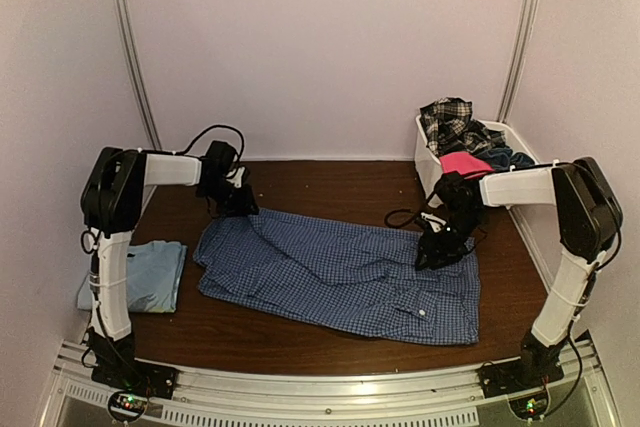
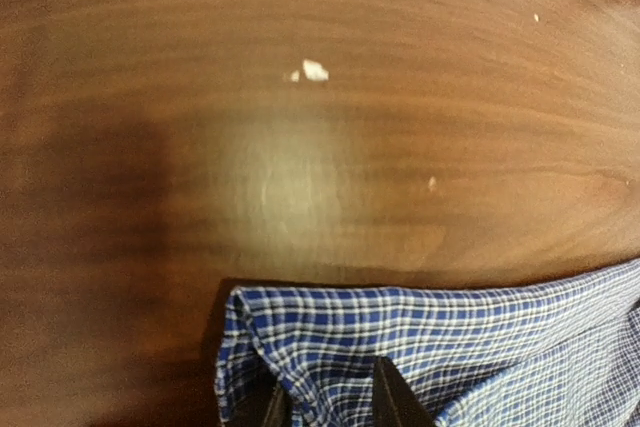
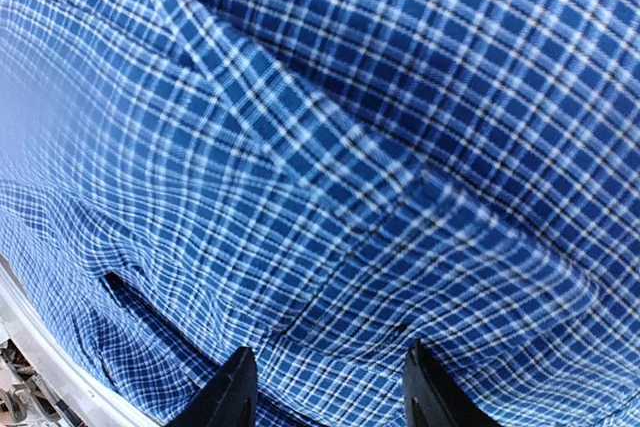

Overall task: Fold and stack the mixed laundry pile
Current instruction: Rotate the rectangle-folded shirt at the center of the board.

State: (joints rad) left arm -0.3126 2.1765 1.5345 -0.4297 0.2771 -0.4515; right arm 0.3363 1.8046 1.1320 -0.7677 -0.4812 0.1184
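The blue small-check shirt point(image 1: 340, 277) lies spread across the wooden table point(image 1: 330, 182). My left gripper point(image 1: 238, 203) is at the shirt's far left corner. In the left wrist view its fingers point(image 2: 395, 397) stand part open around a raised fold of the shirt point(image 2: 480, 337). My right gripper point(image 1: 438, 247) is down on the shirt's far right part. In the right wrist view the shirt point(image 3: 300, 147) fills the picture, and the gripper point(image 3: 335, 392) stands open with cloth spanning flat between its fingers. A folded light blue T-shirt point(image 1: 145, 275) lies at the table's left edge.
A white basket point(image 1: 428, 162) stands at the back right behind the right arm. It holds a black-white plaid piece point(image 1: 447, 117), a hot pink piece point(image 1: 463, 163) and a dark navy piece point(image 1: 505, 157). Bare wood point(image 2: 300, 97) shows beyond the shirt's corner.
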